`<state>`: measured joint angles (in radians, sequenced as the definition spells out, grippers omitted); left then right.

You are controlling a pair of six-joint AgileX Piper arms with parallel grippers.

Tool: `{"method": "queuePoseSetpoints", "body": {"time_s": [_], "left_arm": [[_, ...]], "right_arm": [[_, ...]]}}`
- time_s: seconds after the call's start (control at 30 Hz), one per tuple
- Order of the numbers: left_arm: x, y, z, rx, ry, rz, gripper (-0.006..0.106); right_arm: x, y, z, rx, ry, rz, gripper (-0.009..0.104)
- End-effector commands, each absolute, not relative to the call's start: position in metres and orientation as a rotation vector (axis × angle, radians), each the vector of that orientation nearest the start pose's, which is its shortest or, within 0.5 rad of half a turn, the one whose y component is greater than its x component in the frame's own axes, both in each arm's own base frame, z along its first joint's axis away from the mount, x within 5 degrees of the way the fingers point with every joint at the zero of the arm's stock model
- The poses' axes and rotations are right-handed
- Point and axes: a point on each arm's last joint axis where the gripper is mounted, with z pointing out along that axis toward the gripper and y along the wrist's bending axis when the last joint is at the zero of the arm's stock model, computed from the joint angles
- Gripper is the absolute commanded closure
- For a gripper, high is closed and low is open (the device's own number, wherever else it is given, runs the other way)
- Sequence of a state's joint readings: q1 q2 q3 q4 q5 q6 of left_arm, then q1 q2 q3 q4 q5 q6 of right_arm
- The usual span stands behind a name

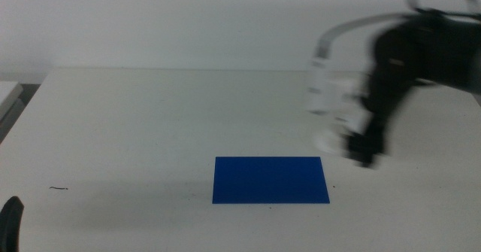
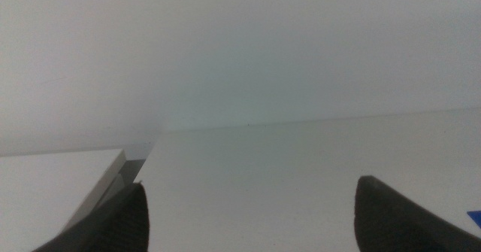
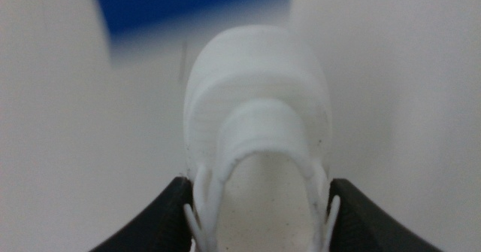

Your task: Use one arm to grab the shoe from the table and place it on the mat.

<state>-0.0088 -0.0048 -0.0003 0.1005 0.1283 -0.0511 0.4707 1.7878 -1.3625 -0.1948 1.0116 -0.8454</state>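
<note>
My right arm [image 1: 421, 53] comes in from the right, blurred by motion. Its gripper [image 1: 366, 148] is shut on the shoe [image 1: 334, 105] and holds it above the table [image 1: 150, 124], just right of and behind the blue mat [image 1: 270, 180]. In the right wrist view the white shoe [image 3: 259, 109] sits between the two jaws of the gripper [image 3: 259, 188], and the mat [image 3: 188, 4] lies beyond it. No dark or red straps show. My left gripper [image 1: 11, 222] waits at the bottom left, open and empty [image 2: 248, 207].
A small dark mark [image 1: 58, 187] lies on the table at the front left. A second white surface [image 1: 7, 94] stands beside the table's left edge, also in the left wrist view [image 2: 60, 177]. A white wall runs behind the table.
</note>
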Motion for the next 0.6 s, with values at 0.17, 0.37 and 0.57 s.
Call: {"method": "queuePoseSetpoints", "body": {"time_s": [0.17, 0.37, 0.57], "left_arm": [[0.056, 0.001, 0.203, 0.032, 1.599, 0.034, 0.007], [0.056, 0.001, 0.203, 0.032, 1.599, 0.034, 0.007], [0.056, 0.001, 0.203, 0.032, 1.599, 0.034, 0.007]], "right_arm": [[0.347, 0.250, 0.224, -1.979, 2.171, -0.200, 0.098], [0.358, 0.260, 0.212, -0.433, 2.899, -0.070, 0.098], [0.354, 0.264, 0.212, 0.668, 2.907, 0.108, 0.098]]}}
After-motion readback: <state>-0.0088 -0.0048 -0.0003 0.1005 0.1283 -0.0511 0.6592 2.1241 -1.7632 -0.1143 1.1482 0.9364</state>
